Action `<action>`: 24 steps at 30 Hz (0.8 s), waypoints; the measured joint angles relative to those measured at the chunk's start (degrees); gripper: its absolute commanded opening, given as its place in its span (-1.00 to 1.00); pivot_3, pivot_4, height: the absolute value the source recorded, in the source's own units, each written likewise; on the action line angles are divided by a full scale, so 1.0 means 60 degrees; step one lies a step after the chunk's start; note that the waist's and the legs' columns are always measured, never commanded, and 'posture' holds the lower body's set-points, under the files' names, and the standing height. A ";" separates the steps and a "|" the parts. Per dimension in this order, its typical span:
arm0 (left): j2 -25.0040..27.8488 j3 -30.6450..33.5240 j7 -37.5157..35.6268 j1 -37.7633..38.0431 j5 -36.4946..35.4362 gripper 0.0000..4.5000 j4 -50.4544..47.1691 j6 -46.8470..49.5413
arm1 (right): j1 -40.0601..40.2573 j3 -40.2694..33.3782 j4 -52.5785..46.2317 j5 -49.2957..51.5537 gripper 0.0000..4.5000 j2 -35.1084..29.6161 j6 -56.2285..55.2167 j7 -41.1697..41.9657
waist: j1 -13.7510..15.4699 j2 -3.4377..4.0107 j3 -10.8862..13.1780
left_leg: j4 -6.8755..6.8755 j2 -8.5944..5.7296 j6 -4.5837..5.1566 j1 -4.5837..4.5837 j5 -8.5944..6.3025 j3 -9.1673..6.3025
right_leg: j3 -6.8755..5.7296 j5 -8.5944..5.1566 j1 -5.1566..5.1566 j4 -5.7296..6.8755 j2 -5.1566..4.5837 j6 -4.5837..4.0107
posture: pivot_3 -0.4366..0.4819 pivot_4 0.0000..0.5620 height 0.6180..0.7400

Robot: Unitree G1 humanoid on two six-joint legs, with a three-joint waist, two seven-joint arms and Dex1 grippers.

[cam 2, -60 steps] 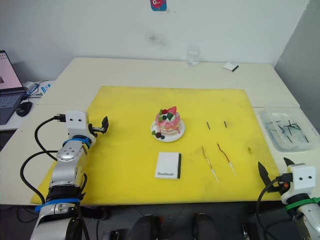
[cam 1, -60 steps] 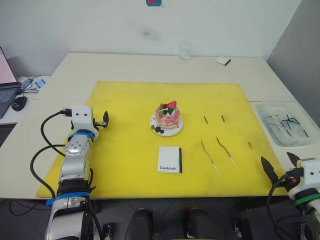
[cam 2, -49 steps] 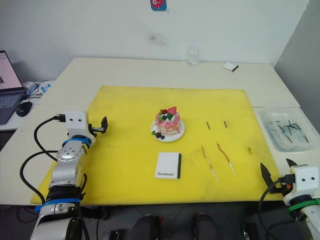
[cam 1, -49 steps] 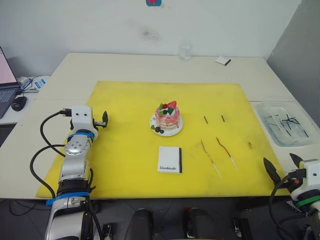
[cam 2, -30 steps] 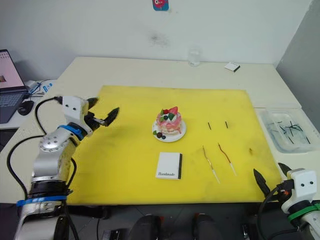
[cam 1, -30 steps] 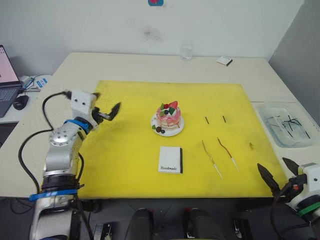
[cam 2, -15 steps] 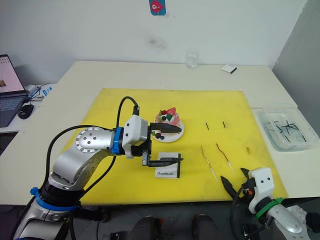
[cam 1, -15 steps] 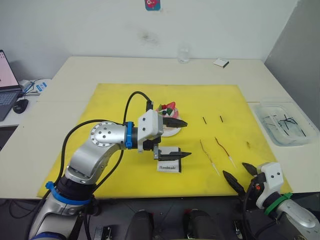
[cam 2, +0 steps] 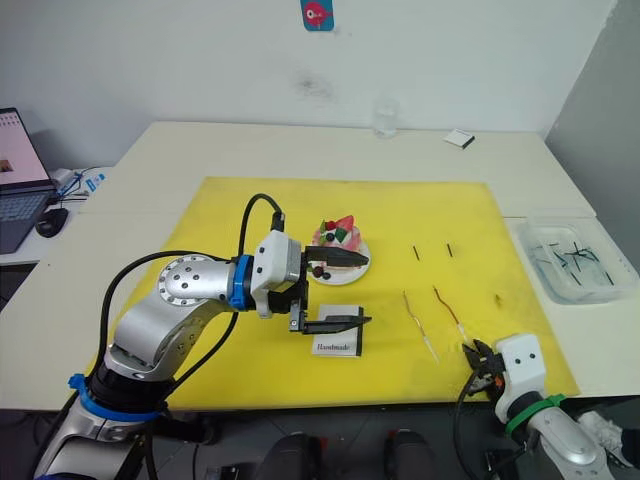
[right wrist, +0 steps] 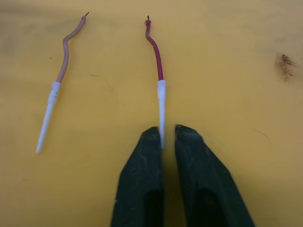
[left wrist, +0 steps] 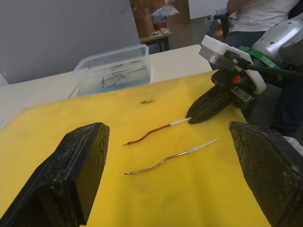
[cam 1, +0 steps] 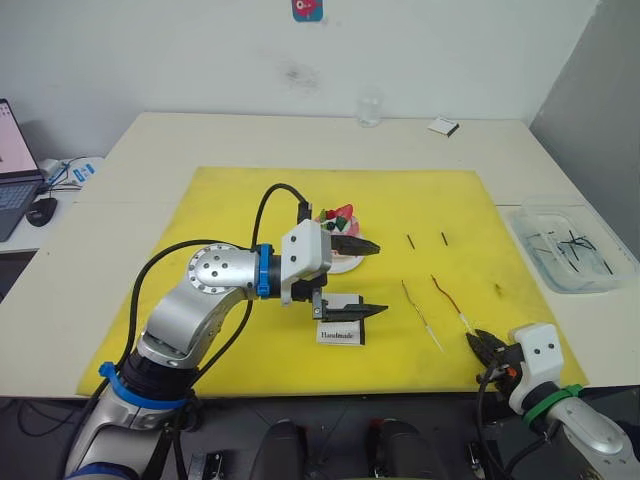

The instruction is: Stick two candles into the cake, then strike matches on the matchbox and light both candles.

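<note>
Our right gripper (right wrist: pixel 162 142) sits low at the near right edge of the yellow mat (cam 1: pixel 240 210), its fingers nearly closed around the pale tip of the dark red candle (right wrist: pixel 156 56), which lies flat; gripping that plain end should leave the wavy length free for our left gripper to take. The olive-gold candle (right wrist: pixel 59 61) lies just left of it. Our left gripper (cam 1: pixel 358 278) hovers wide open and empty between the cake (cam 1: pixel 335 240) and the matchbox (cam 1: pixel 340 332).

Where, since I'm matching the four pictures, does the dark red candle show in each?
Left eye view: dark red candle on yellow mat, right of the matchbox.
Right eye view: candle, same spot.
Left wrist view: candle at right end effector.
Right wrist view: candle ahead of that end effector.
Landmark: olive-gold candle alongside.
</note>
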 measured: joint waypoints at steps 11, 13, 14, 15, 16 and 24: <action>-0.1038 0.0286 0.0858 0.0205 -0.0368 0.92 0.0412 0.0587 | -0.2001 -0.0168 -0.0703 0.0427 -1.00 0.0203 -0.0269 -0.0009 | -0.0005 0.0005 0.0012 | -0.0006 -0.0007 0.0002 -0.0008 0.0000 0.0000 | -0.0002 -0.0001 -0.0007 -0.0006 0.0007 0.0002 | -0.05 -0.47 1.00; -0.1831 0.0739 0.1660 0.0190 -0.0940 0.73 0.0669 0.1256 | -0.2813 -0.0134 -0.0770 0.0459 -1.00 0.0224 -0.0285 -0.0090 | -0.0005 -0.0001 0.0015 | -0.0004 -0.0011 0.0002 -0.0007 0.0001 -0.0003 | -0.0006 0.0000 -0.0001 -0.0006 0.0009 0.0002 | -0.05 -0.47 1.00; -0.2220 0.1019 0.2063 0.0158 -0.1286 0.59 0.0805 0.1643 | -0.3213 -0.0100 -0.0751 0.0455 -1.00 0.0253 -0.0285 -0.0159 | -0.0005 -0.0003 0.0016 | -0.0004 -0.0013 0.0002 -0.0012 0.0001 -0.0003 | -0.0005 0.0000 -0.0003 -0.0006 0.0009 0.0004 | -0.05 -0.47 1.00; -0.2546 0.1281 0.2465 0.0118 -0.1679 0.45 0.0898 0.2095 | -0.3652 -0.0057 -0.0723 0.0450 -1.00 0.0261 -0.0283 -0.0199 | -0.0006 -0.0006 0.0018 | -0.0004 -0.0018 0.0002 -0.0017 0.0001 -0.0001 | -0.0005 0.0001 -0.0005 -0.0006 0.0014 0.0004 | -0.05 -0.47 1.00; -0.2793 0.1477 0.2824 0.0031 -0.2013 0.30 0.1011 0.2529 | -0.4035 -0.0013 -0.0708 0.0448 -1.00 0.0261 -0.0282 -0.0241 | -0.0007 -0.0006 0.0018 | -0.0005 -0.0019 0.0002 -0.0019 0.0001 -0.0001 | -0.0007 -0.0003 -0.0005 -0.0007 0.0019 0.0011 | -0.05 -0.47 1.00; -0.5007 0.2889 0.5613 -0.0961 -0.3921 -0.13 0.2034 0.4592 | -0.5473 0.0836 -0.0606 0.0434 -1.00 0.0321 -0.0097 -0.0357 | 0.0001 -0.0010 0.0020 | -0.0016 -0.0027 0.0002 -0.0044 -0.0005 0.0002 | -0.0018 0.0001 -0.0009 -0.0014 0.0027 0.0085 | -0.05 -0.47 1.00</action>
